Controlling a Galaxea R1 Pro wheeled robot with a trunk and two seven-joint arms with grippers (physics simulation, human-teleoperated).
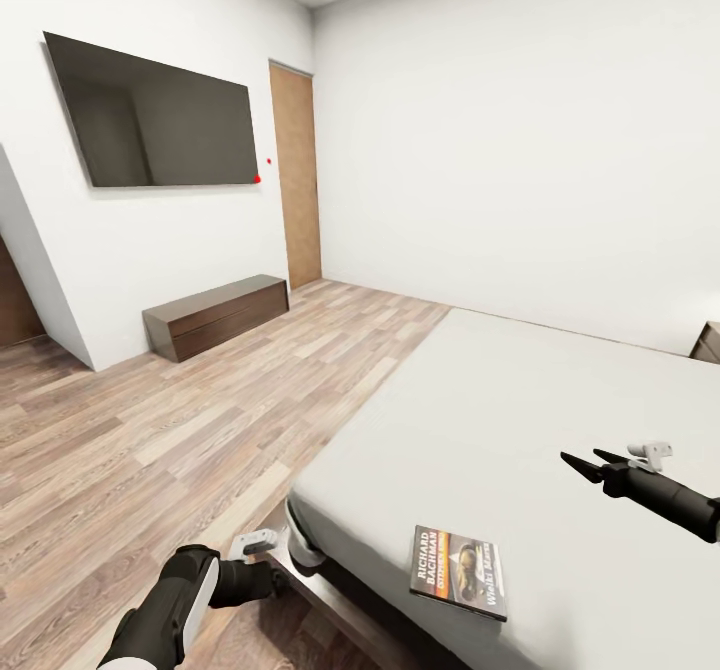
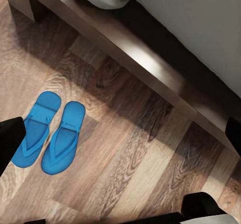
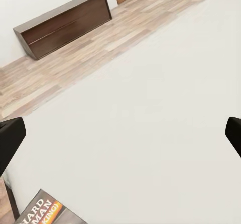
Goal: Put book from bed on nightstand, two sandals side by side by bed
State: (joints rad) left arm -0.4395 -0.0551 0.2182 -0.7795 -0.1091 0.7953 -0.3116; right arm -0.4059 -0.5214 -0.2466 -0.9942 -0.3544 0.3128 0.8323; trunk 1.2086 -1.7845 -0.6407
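Observation:
The book (image 1: 458,572) lies flat on the pale grey mattress of the bed (image 1: 520,400), near its front corner; its corner also edges into the right wrist view as the book (image 3: 44,211). My right gripper (image 1: 580,456) hovers open over the mattress, to the right of the book and farther back, with nothing between its fingers (image 3: 8,139). Two blue sandals (image 2: 36,133) (image 2: 64,137) lie side by side on the wood floor, a short way from the dark bed frame (image 2: 150,66). My left gripper (image 1: 282,568) hangs open and empty by the bed's corner, above the floor.
A nightstand (image 1: 708,342) peeks in at the far right edge beyond the bed. A long dark TV bench (image 1: 215,315) stands against the left wall under a black TV (image 1: 155,120). A wooden door (image 1: 296,175) is in the far corner. Wood floor (image 1: 200,420) spreads left of the bed.

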